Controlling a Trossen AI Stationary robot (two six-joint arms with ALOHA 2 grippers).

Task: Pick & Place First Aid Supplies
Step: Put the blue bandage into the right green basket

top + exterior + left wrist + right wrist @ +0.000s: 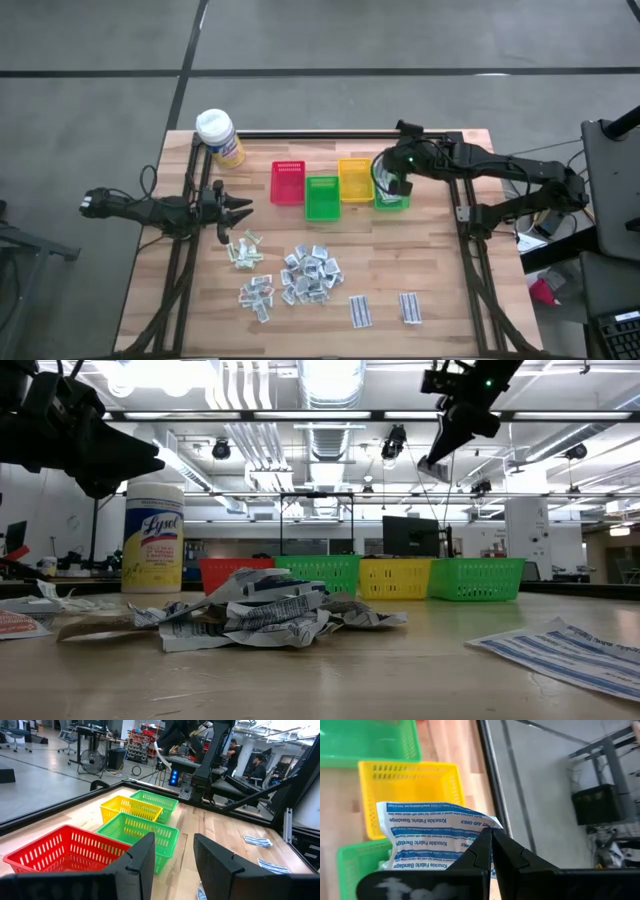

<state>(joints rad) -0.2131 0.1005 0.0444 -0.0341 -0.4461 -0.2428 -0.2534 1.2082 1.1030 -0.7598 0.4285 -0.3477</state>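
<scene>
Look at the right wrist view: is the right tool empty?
No, the right tool pinches a blue-striped bandage packet above the bins.

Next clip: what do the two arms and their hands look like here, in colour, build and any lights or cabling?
Both arms are dark, jointed and slim. The left hand has two flat, matte black, wedge-shaped fingers. The right hand has the same black fingers, a small green light glowing on its wrist, and black cables trailing along the arm.

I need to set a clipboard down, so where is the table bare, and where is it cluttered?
Bare wood lies along the table right edge beside the striped strips, and the near-left corner. Crowded: the bins row and the packet piles at centre.
</scene>
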